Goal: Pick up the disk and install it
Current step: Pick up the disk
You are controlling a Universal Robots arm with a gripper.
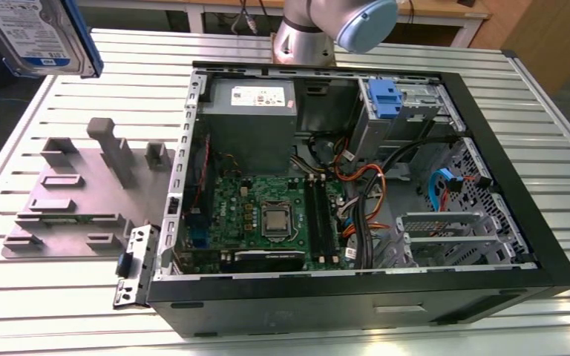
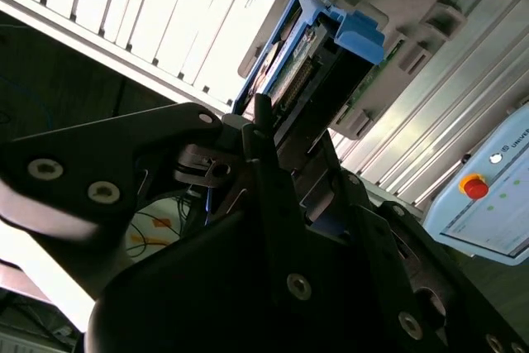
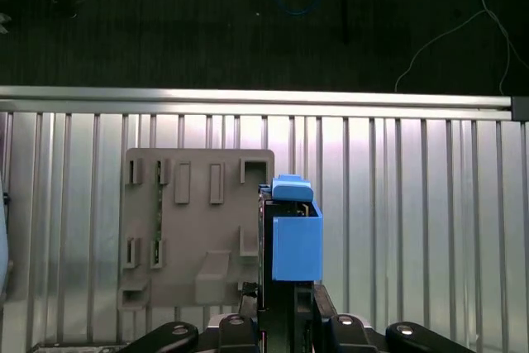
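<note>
My gripper [image 3: 285, 313] is clamped on the disk [image 3: 291, 237], which I hold edge-on in the air over the slatted counter [image 3: 413, 204], with the grey fixture plate [image 3: 190, 229] below. In the exterior view it hangs at the exterior view's left, well apart from the open computer case [image 1: 364, 285].

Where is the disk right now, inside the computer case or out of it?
Out. The disk is raised at the exterior view's left, clear of the open computer case; the end effector grips it.
</note>
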